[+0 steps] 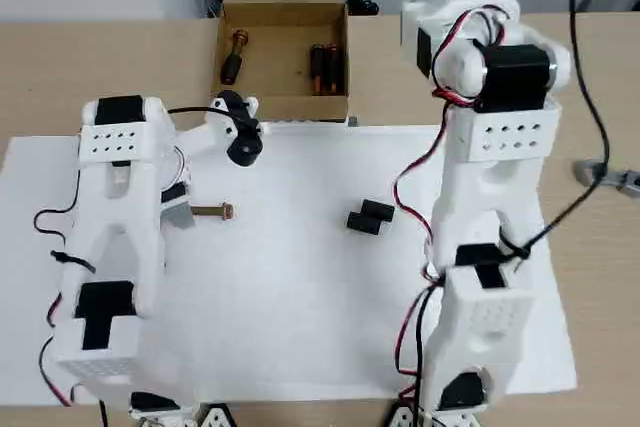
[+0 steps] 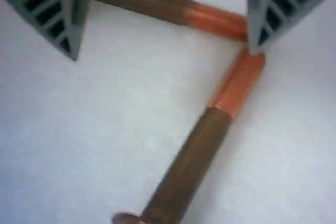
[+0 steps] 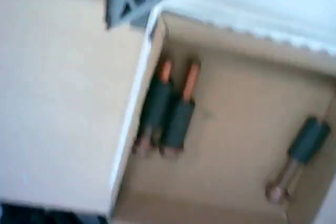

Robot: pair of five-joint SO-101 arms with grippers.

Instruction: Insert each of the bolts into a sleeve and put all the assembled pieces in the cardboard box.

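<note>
Left tool (image 2: pixel 164 53) stands apart over the bolt (image 2: pixel 194 156). Expect rigid, smooth, light metal that rolls; you should grip mid-shank.

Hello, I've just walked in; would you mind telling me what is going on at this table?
The left gripper hangs open just above the white mat, where one bolt and a second bolt lie unsleeved. Two black sleeves sit loose further along the mat. Three assembled pieces already lie in the cardboard box. The right arm is beside the box, its wrist camera looking into it.
</note>
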